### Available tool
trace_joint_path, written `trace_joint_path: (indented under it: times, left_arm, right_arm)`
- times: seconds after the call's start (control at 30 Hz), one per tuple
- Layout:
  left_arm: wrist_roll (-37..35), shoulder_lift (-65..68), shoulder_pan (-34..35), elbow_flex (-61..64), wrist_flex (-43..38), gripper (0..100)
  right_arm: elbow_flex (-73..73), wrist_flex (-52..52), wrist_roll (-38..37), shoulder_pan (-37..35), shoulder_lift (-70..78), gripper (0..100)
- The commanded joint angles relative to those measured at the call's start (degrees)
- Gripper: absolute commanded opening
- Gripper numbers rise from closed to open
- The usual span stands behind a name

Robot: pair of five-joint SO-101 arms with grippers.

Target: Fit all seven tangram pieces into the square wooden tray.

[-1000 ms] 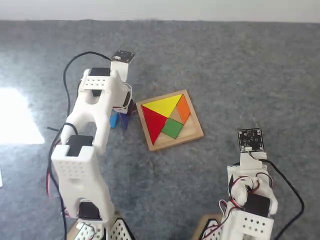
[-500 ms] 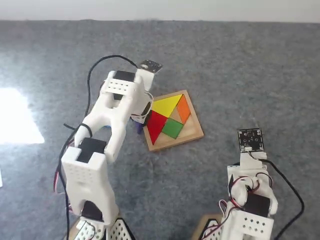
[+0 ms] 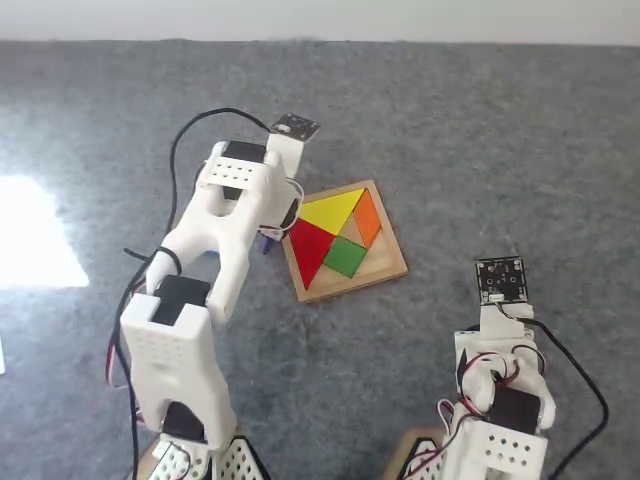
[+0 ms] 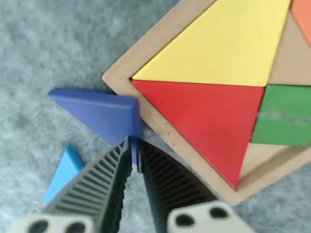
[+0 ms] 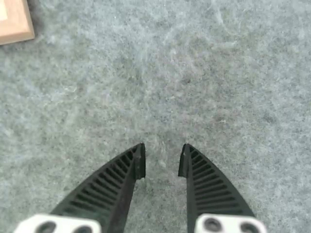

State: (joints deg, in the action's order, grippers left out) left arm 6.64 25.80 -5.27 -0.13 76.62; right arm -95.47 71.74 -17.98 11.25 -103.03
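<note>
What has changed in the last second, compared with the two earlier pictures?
The left gripper swung sideways toward the wooden tray and brought the dark blue triangle up to its corner, and has only now shut. The right gripper and the tray kept their places.

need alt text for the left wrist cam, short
The left gripper pinches a dark blue triangle by one corner, at a corner of the wooden tray. The tray holds a yellow triangle, a red triangle and a green piece; a light blue triangle lies on the grey mat nearby.
</note>
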Motion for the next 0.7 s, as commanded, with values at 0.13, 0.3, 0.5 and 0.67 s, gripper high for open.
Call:
trace_joint_path:
  times: [0.13, 0.3, 0.5, 0.67]
  left_arm:
    - [-1.8, -4.8, 3.9, -2.1, 0.3, 10]
    - [-2.5, -8.1, 5.7, -2.2, -2.7, 16]
    - [-6.9, -6.4, 4.3, -2.5, -4.2, 18]
    - [-8.9, -2.2, 1.4, -2.8, -6.8, 23]
  right_arm:
    - [-1.0, -0.2, -0.7, -0.6, -0.5, 13.7]
    - [-1.0, -0.2, -0.7, -0.6, -0.5, 13.7]
    - [-1.0, -0.2, -0.7, -0.6, -0.5, 13.7]
    - [-1.0, -0.2, -0.7, -0.6, -0.5, 13.6]
